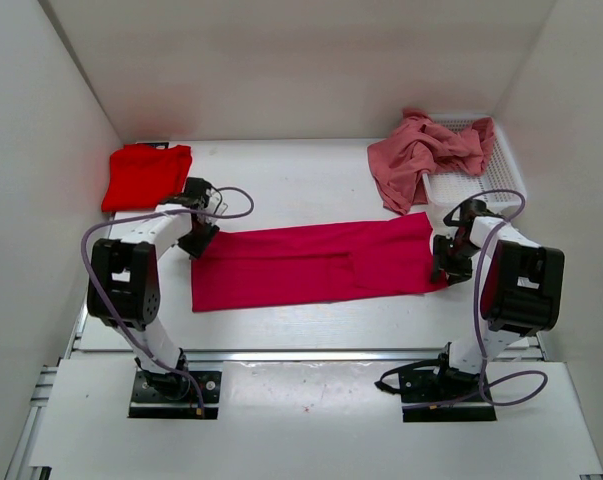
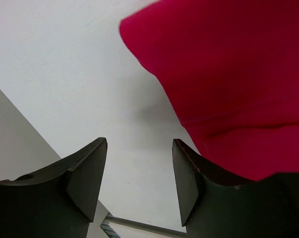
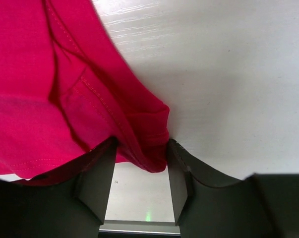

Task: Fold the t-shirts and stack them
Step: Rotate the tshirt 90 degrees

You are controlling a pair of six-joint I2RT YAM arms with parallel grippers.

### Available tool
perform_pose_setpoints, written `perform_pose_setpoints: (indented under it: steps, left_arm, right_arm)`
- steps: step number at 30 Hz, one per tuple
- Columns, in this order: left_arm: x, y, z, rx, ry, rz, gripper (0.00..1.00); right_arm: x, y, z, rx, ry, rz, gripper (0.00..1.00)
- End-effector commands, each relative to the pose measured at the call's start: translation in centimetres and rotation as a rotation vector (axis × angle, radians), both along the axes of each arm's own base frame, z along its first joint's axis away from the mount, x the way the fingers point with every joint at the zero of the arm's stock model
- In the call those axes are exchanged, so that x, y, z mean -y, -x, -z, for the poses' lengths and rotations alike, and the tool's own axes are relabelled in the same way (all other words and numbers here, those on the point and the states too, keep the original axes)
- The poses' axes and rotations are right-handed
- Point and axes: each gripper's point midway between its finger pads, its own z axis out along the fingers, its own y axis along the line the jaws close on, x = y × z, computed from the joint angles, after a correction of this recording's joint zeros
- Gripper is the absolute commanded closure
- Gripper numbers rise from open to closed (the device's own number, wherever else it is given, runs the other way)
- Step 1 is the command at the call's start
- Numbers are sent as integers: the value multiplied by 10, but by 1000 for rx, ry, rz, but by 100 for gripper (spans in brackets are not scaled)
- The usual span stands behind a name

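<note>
A crimson-magenta t-shirt (image 1: 311,262) lies folded into a long strip across the middle of the table. My left gripper (image 1: 197,244) stands open at its left end; in the left wrist view the gripper (image 2: 139,145) has only bare table between its fingers, and the shirt (image 2: 238,74) lies just to the right. My right gripper (image 1: 444,268) is at the strip's right end. There the shirt's hemmed corner (image 3: 149,134) sits bunched between the fingertips of the gripper (image 3: 141,145), whose jaws still stand apart. A bright red t-shirt (image 1: 146,175) lies folded at the back left. A salmon pink t-shirt (image 1: 426,155) is crumpled at the back right.
A white mesh basket (image 1: 491,180) stands at the back right, with the pink shirt draped over its left rim. White walls close in the table on both sides and at the back. A metal rail (image 1: 301,352) runs along the near edge.
</note>
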Motion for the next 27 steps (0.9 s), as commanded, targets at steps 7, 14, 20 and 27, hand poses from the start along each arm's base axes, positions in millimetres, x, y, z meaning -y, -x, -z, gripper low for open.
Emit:
perform_pose_setpoints:
  steps: [7,14,20,27]
  left_arm:
    - [9,-54,-38,153,52,2,32]
    - [49,-86,-10,71,139,103,29]
    - [50,-76,18,-15,144,107,30]
    - [36,-47,52,-178,112,62,61]
  right_arm:
    - [8,-6,3,28,27,7,58]
    - [-9,-6,5,40,19,-80,71]
    - [-11,-11,-2,62,5,-68,69]
    - [-19,-9,2,54,-9,-120,76]
